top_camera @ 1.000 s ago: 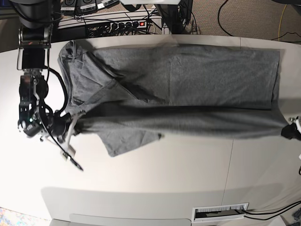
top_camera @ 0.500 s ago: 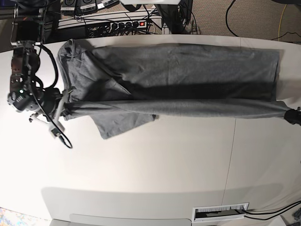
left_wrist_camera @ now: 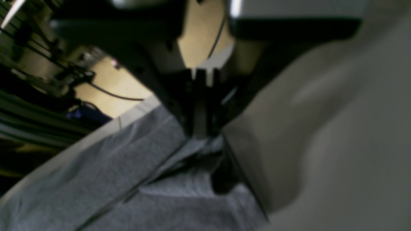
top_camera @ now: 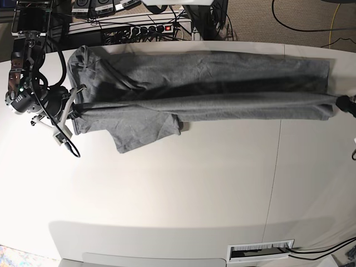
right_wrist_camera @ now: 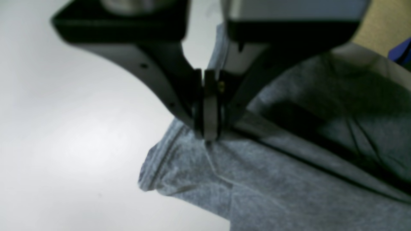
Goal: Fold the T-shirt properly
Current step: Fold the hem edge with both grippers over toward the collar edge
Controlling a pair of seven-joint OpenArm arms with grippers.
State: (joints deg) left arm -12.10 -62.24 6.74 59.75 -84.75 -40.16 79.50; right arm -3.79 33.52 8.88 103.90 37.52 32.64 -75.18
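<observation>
Both jaws pinch the heather-grey T-shirt [top_camera: 206, 83], stretched long.

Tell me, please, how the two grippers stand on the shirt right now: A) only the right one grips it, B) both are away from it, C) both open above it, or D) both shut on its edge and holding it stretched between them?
D: the right gripper and the left gripper each have jaws pinched on the T-shirt, and its front edge runs taut between them.
</observation>
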